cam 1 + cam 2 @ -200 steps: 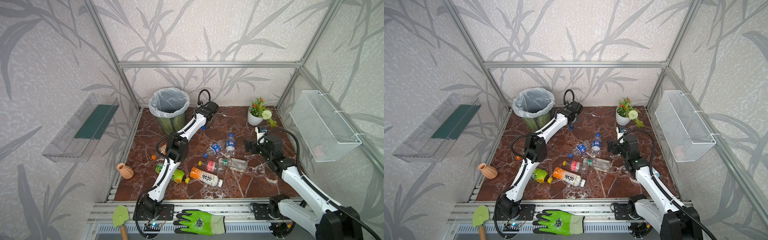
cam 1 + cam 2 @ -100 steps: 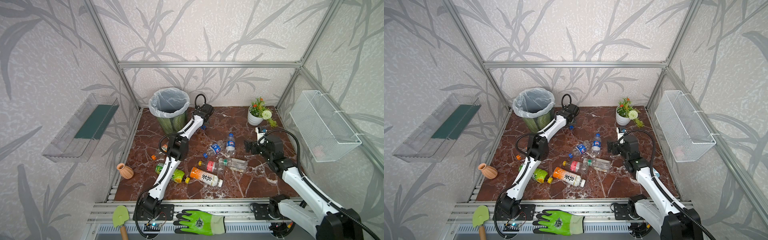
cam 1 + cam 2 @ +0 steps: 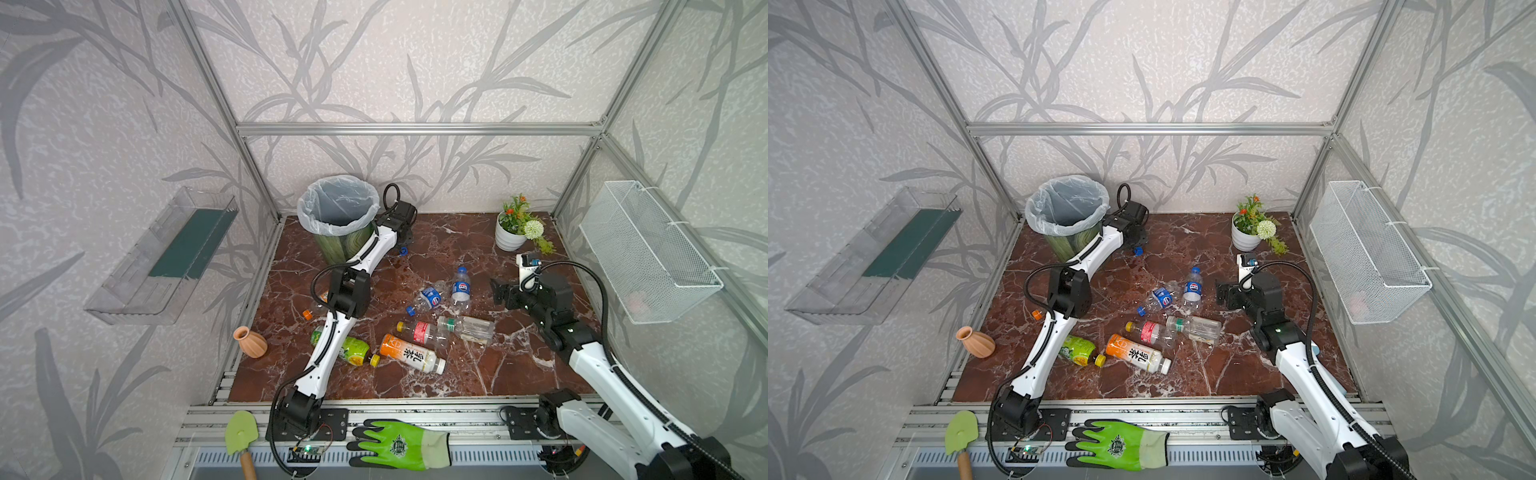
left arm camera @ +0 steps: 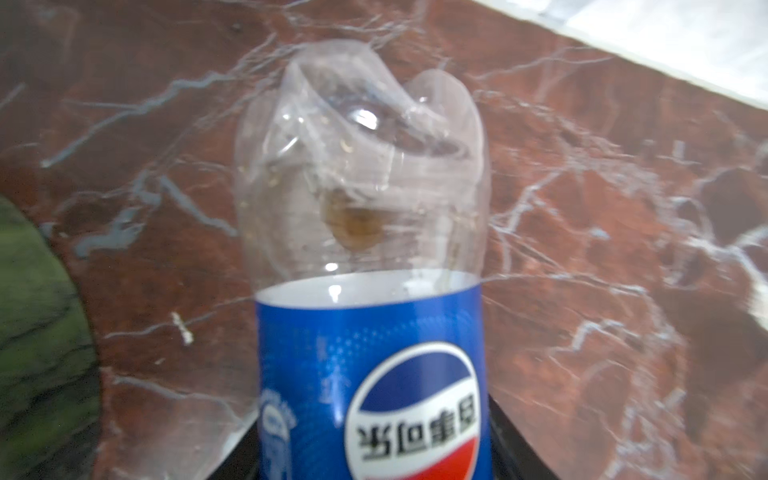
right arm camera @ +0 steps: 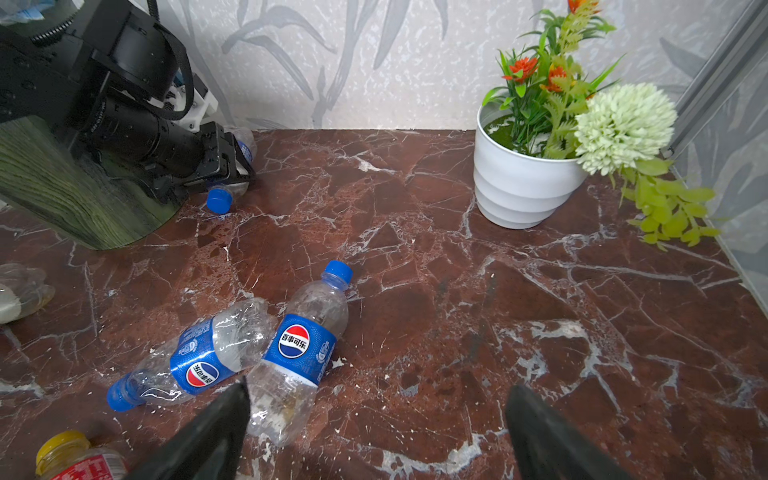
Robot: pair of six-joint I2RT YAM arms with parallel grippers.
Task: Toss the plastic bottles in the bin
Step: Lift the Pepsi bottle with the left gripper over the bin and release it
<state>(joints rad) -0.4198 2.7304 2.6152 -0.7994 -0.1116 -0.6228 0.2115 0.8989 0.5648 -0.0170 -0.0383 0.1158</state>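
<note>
Blue-labelled bottle [image 4: 370, 291] lies on the tabletop [image 3: 498, 374] just beside the bin [image 3: 336, 245], pinched in the left claw [image 5: 237, 166]. Right claw [image 5: 378, 388] hangs wide open near 2 more blue-labelled bottles [image 5: 199, 365]; other bottles [image 3: 411, 353] lie scattered mid-tabletop.

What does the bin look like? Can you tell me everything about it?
The bin is round, with green wavy-striped sides and a thin, see-through white plastic liner folded over its rim. It stands upright in the back left corner of the brown marble floor. No bottle shows inside. The left arm passes close by its side; whether they touch is unclear.
</note>
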